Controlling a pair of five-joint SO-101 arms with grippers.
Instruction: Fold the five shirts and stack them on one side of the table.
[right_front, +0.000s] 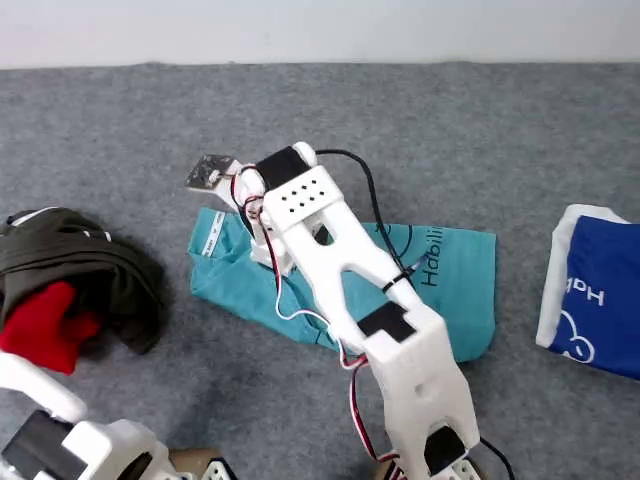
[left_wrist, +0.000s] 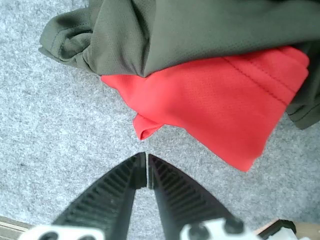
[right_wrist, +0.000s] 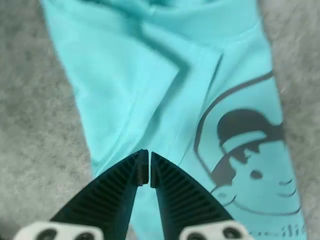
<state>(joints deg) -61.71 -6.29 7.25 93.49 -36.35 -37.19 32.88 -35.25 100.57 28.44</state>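
Flat teal shirt (right_front: 458, 285), bunched mesh olive shirt (left_wrist: 200, 30), perhaps felt table (right_front: 450, 130)

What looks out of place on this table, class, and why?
The dark olive shirt and the red shirt lie bunched in one heap at the left of the table, the red one tucked under the olive, neither folded. The teal shirt in the middle and the blue shirt at the right lie flat.
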